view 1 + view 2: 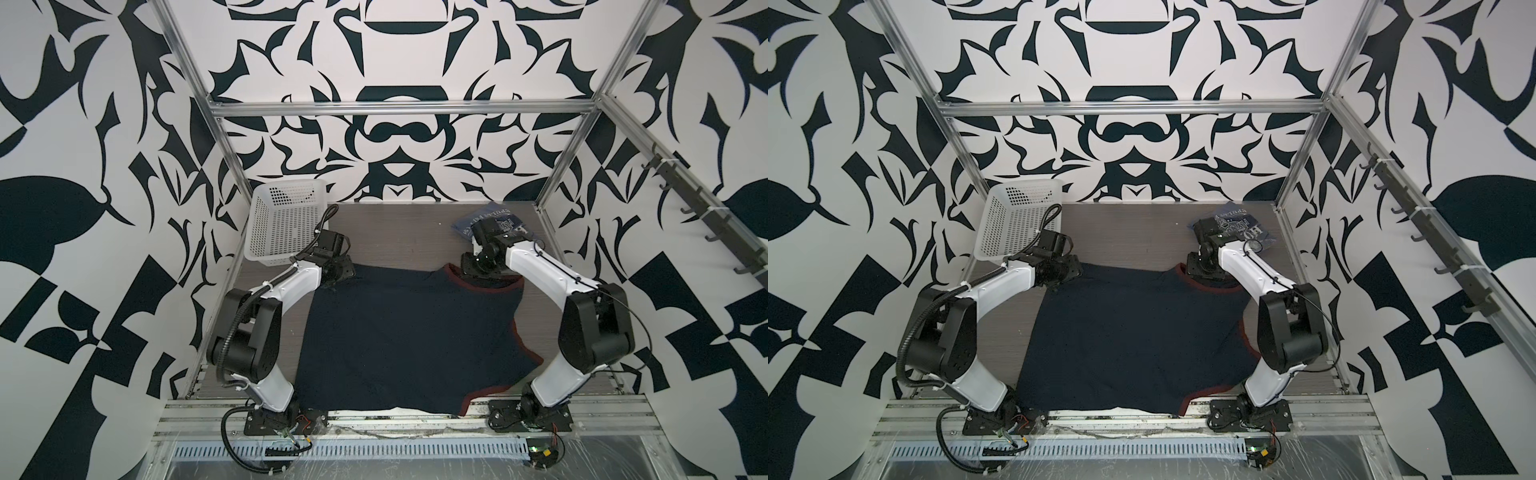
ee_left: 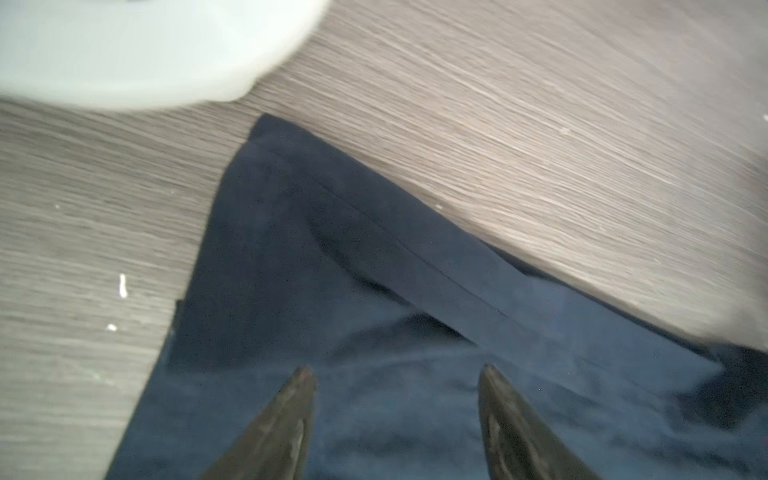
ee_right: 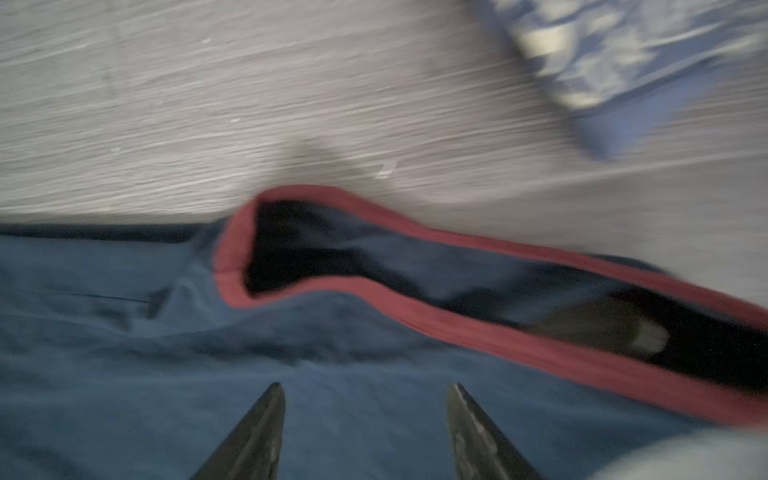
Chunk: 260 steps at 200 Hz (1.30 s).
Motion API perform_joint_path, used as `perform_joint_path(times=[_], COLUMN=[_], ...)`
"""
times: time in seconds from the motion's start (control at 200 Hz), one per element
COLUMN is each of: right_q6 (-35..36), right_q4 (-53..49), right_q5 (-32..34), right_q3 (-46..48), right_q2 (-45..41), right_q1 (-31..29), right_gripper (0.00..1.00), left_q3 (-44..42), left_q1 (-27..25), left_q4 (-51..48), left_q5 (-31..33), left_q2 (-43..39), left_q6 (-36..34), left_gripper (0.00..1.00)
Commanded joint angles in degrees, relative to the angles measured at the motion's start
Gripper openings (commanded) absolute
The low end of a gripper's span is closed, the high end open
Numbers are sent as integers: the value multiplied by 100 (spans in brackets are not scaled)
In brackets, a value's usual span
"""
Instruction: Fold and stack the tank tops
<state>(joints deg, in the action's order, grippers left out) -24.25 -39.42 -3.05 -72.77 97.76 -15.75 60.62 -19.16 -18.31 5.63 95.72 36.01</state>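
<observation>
Wood table [image 1: 395, 232]: left tool [image 2: 395, 370], right tool [image 3: 365, 386] both parted, empty, over navy tank top [image 1: 407, 332].

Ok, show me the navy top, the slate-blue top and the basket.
navy tank top [image 1: 407, 332], in a top view, middle of its body.
slate-blue tank top [image 1: 1239, 215], in a top view, printed cloth.
white basket [image 1: 291, 183], in a top view, far rim.

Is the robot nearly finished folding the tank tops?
About halfway. The slate-blue printed cloth tank top sits bundled small at the far right corner of the grey wooden table, seemingly folded. The large navy red-trimmed tank top lies spread out; the left pincer and right pincer hang open over its far edge. Folding and stacking it remain.
</observation>
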Motion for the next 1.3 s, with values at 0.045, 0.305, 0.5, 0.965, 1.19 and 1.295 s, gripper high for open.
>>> perform_joint_path(times=[0.045, 0.305, 0.5, 0.965, 1.19, 1.295], right_q6=[-137, -188, -139, -8, -219, -312], right_q4=[685, 1056, 1098, 918, 1158, 1301], right_q5=[-841, -1377, -1523, -1567, -1801, -1822], right_q3=[-68, -441, -774, -1112, -983, -1000], right_q2=[366, 971, 1246, 1576, 1434, 1335], right_q1=[-34, -27, -16, -25, 171, 301], right_gripper=[64, 63, 58, 44, 16, 2], left_q3=[159, -144, -392, -596, -688, -758], left_q1=[-13, -18, -18, -16, -13, -12], left_q4=[9, 152, 261, 372, 337, 365], left_q5=[-123, -165, -168, -194, -115, -115], left_q2=[315, 324, 316, 369, 313, 290], left_q6=[88, 143, 170, 214, 178, 176], left_gripper=[65, 65, 65, 67, 67, 67])
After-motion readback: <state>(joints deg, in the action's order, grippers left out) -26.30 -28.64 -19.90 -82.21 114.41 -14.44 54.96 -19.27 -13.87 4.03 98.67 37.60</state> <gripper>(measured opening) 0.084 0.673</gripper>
